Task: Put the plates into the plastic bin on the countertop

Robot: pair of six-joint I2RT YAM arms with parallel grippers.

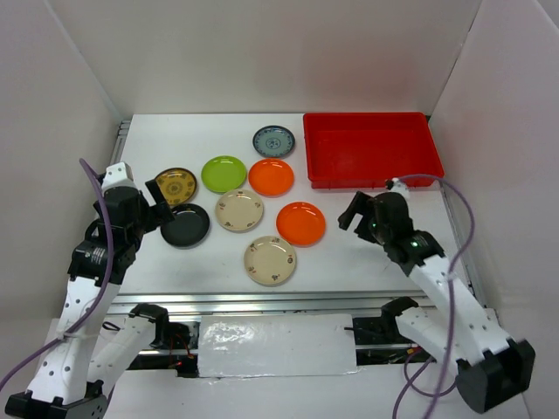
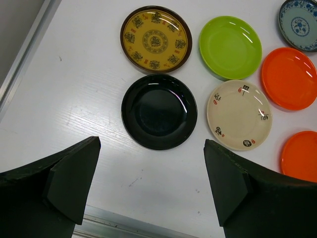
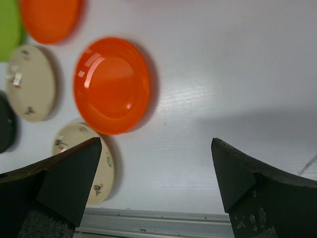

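both my hands are spread wide and hold nothing. my left gripper (image 2: 151, 148) lines up on the black plate (image 2: 159, 111), dead ahead at 12 o'clock. my right gripper (image 3: 156, 144) faces an orange plate (image 3: 111, 84) at its 10 o'clock, so i judge it my first pick. all 8 plates (image 1: 269, 260) lie flat on the countertop (image 1: 349, 253), none stacked, so each can be taken singly. the red bin (image 1: 371, 148), at 1 o'clock, is empty.

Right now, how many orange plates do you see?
2. One orange plate right of the lime plate; the other orange plate nearer me, beside a cream plate. None seems hidden.
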